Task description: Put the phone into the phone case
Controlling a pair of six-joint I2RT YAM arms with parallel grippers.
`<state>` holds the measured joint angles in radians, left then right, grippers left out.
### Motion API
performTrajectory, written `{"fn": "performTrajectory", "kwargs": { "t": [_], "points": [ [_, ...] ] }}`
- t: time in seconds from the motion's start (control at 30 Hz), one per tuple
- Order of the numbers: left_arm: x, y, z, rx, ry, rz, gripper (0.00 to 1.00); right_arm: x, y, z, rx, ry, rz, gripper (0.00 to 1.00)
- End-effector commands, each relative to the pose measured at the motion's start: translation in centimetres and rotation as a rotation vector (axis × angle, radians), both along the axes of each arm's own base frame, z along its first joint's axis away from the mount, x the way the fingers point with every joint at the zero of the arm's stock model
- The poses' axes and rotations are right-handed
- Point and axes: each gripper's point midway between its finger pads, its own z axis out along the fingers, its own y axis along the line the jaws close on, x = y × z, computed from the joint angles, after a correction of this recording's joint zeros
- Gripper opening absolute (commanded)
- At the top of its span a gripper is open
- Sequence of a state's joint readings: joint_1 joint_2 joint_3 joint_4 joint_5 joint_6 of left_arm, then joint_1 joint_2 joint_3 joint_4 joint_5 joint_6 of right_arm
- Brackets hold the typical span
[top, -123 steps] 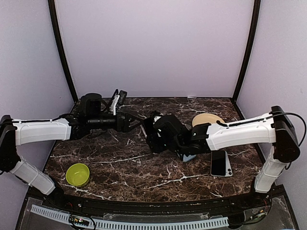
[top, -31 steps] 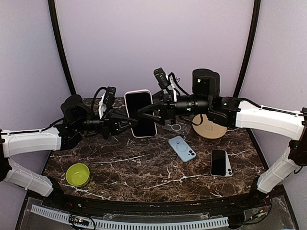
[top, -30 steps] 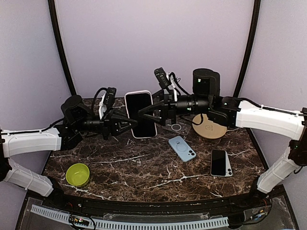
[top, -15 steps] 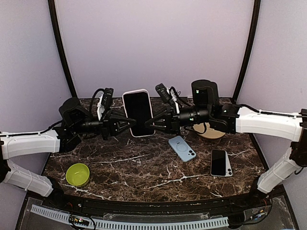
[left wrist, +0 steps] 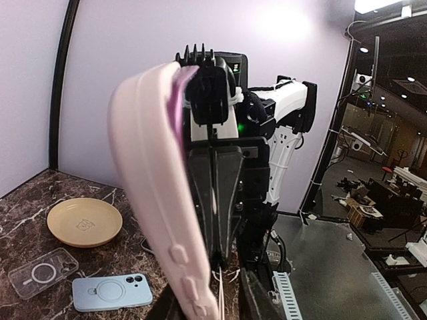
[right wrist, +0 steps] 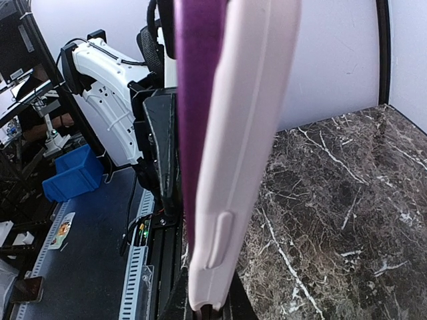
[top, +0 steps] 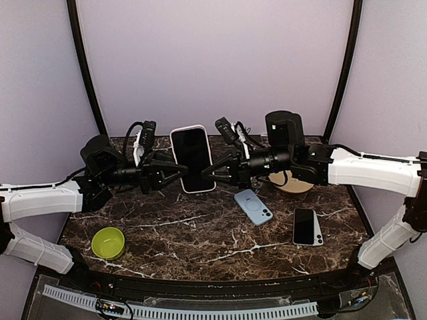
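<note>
A phone in a pale pink phone case (top: 193,159) stands upright in the air above the back of the table, its dark screen facing the top camera. My right gripper (top: 212,172) is shut on its lower right edge. In the right wrist view the pink case (right wrist: 235,153) runs down into the jaws of the right gripper (right wrist: 207,308). My left gripper (top: 175,175) is at the lower left edge. In the left wrist view the case (left wrist: 163,200) lies against one finger of the left gripper (left wrist: 213,303), with a gap to the other, so the jaws stand slightly open.
On the marble table lie a light blue case with a ring (top: 253,206), a dark phone (top: 307,227) at the right and a clear case (left wrist: 39,272). A tan plate (top: 294,181) sits behind the right arm. A green bowl (top: 108,242) is at the front left.
The right gripper has closed onto the cased phone's right edge. The phone is in about the same place. The left jaws have loosened slightly.
</note>
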<state>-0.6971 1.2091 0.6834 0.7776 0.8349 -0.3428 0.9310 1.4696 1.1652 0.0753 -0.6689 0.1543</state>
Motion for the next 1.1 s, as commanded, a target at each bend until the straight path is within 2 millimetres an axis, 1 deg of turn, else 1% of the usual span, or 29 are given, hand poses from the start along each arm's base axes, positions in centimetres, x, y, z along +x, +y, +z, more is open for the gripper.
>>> {"fn": "performTrajectory", "kwargs": {
  "t": [0.0,0.03,0.1,0.17,0.2,0.23,0.27,0.3,0.4,0.53,0.63,0.67,0.73,0.8,0.83,0.87,1.03,1.07],
  "points": [
    [-1.2,0.4,2.7,-0.069,-0.094,-0.033,0.18,-0.3,0.4,3.4,0.077,-0.053,0.034,0.00],
    [-1.1,0.4,2.7,-0.068,-0.091,-0.033,0.09,-0.3,0.5,3.3,0.076,-0.052,0.034,0.00],
    [-1.1,0.3,2.5,-0.064,-0.083,-0.033,0.01,-0.3,0.5,3.2,0.074,-0.046,0.035,0.00],
    [-1.1,0.3,2.4,-0.063,-0.080,-0.032,0.00,-0.5,0.5,3.3,0.076,-0.046,0.044,0.00],
    [-1.1,0.3,2.4,-0.063,-0.081,-0.031,0.00,-0.5,0.5,3.2,0.074,-0.046,0.048,0.05],
    [-1.0,0.3,2.4,-0.062,-0.080,-0.027,0.00,-0.5,0.4,3.3,0.071,-0.050,0.048,0.22],
    [-1.0,0.3,2.4,-0.061,-0.086,-0.024,0.00,-0.4,0.4,3.3,0.067,-0.054,0.040,0.33],
    [-1.0,0.3,2.3,-0.057,-0.085,-0.021,0.00,-0.1,0.2,3.5,0.069,-0.060,0.031,0.38],
    [-0.9,0.4,2.3,-0.053,-0.096,-0.015,0.00,0.8,-0.2,4.8,0.090,-0.086,0.004,0.44],
    [-0.9,0.3,2.1,-0.047,-0.093,-0.017,0.00,1.7,0.4,6.6,0.113,-0.120,-0.012,0.43],
    [-0.9,0.3,1.9,-0.043,-0.090,-0.020,0.00,2.1,1.0,7.2,0.124,-0.128,-0.009,0.38],
    [-0.9,0.3,1.9,-0.042,-0.090,-0.020,0.00,2.3,1.1,7.4,0.127,-0.131,-0.009,0.35],
    [-0.9,0.2,1.8,-0.036,-0.087,-0.021,0.00,2.3,1.3,7.8,0.135,-0.135,-0.007,0.28],
    [-0.9,0.2,1.7,-0.033,-0.088,-0.020,0.00,2.5,1.3,8.1,0.141,-0.135,-0.013,0.13],
    [-0.9,0.2,1.6,-0.031,-0.090,-0.018,0.00,2.5,1.3,8.1,0.140,-0.132,-0.016,0.05],
    [-0.9,0.3,1.7,-0.031,-0.091,-0.016,0.00,2.5,1.4,8.0,0.137,-0.127,-0.017,0.00],
    [-0.8,0.3,1.6,-0.030,-0.093,-0.009,0.00,2.5,1.4,7.2,0.120,-0.096,-0.009,0.00],
    [-0.8,0.3,1.8,-0.035,-0.097,-0.001,0.00,2.7,1.4,6.9,0.111,-0.088,-0.019,0.12]
  ]
}}
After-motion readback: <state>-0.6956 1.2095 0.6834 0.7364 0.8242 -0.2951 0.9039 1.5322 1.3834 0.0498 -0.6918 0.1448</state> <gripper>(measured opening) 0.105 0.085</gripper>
